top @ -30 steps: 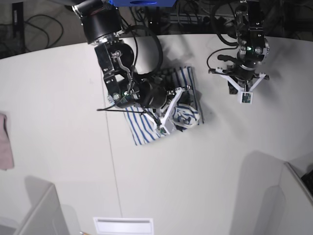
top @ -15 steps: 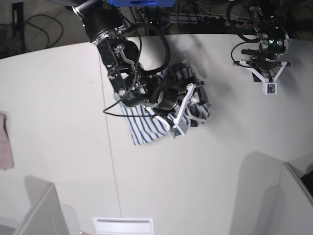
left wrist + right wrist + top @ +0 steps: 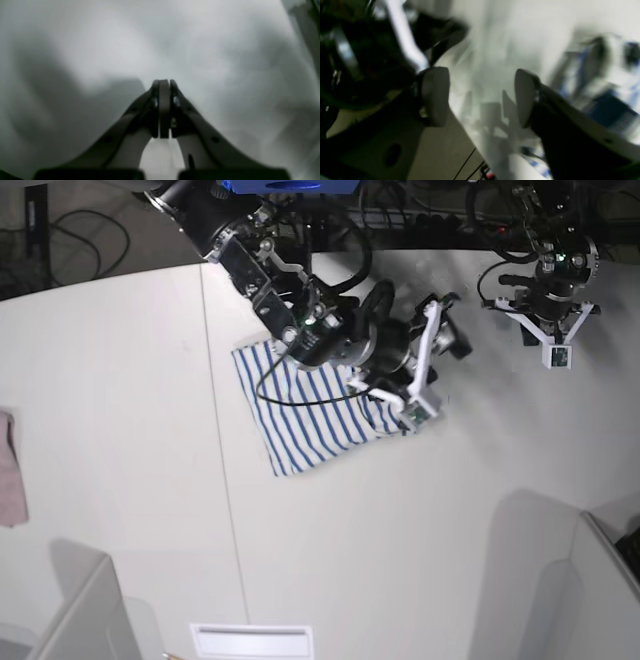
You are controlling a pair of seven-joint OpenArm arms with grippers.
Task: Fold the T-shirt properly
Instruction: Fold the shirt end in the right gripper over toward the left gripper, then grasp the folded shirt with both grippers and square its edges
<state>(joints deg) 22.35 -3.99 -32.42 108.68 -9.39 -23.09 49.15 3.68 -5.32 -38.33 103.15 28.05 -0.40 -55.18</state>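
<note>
- Striped T-shirt (image 3: 300, 415) lies folded into a compact rectangle on the white bench (image 3: 120, 380), left of the middle in the base view; its right part is hidden under the right arm.
- Right gripper (image 3: 480, 96) is released: its two fingers (image 3: 435, 95) stand well apart with nothing between them. It hangs over the right edge of the shirt, and blurred blue stripes show beside it in the wrist view.
- Left gripper (image 3: 163, 107) is clenched, jaws pressed together on nothing, over the bare bench near its far right edge, well apart from the shirt.
- Pink cloth (image 3: 10, 470) lies at the left edge of the bench.
</note>
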